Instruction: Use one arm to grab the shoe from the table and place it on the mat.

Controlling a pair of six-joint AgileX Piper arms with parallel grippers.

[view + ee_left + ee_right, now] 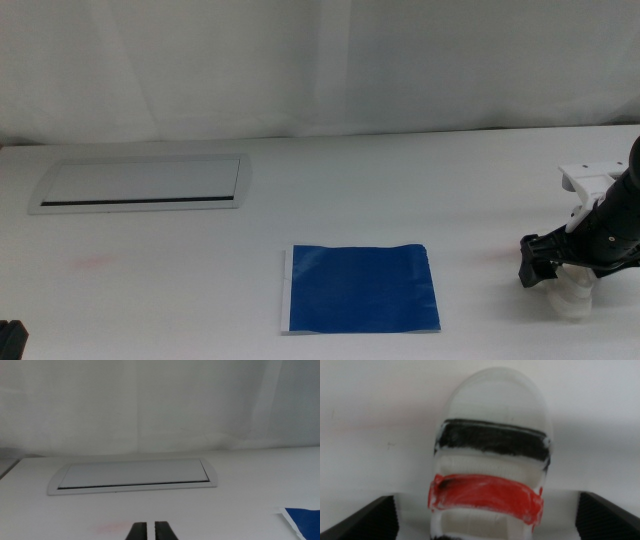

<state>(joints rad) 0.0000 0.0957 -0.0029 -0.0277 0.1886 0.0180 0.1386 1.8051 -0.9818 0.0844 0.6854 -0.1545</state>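
White and small, the shoe (492, 455) lies on the desk (330, 200) far over on my right side, and my right hand (562, 272) is down right over it. From the wrist camera on that arm I see the shoe sitting between the two dark jaws, one jaw on each side, with a gap of bare desk between each jaw and the shoe. So the right hand is wide open and has hold of nothing yet. The shoe has a black strap near its round toe and a red strap closer to the hand. Its long way points straight out from the hand, toe farthest off, so the jaws would close across its narrow width. I think that is the good way to pinch it. In the middle camera only a bit of white shoe peeks out below the hand. The blue mat (362, 288) lies flat near the front middle of the desk, well apart from the shoe, off toward my left. Once the shoe is gripped, I judge the right arm must lift it and carry it sideways that way to the mat. The right arm is much the nearer one. My left hand (150, 531) waits low at the far left, with its jaws almost together and only a thin slit between them, gripping nothing. It faces the grey-framed panel (134, 476). I can read no brand, label or writing anywhere.
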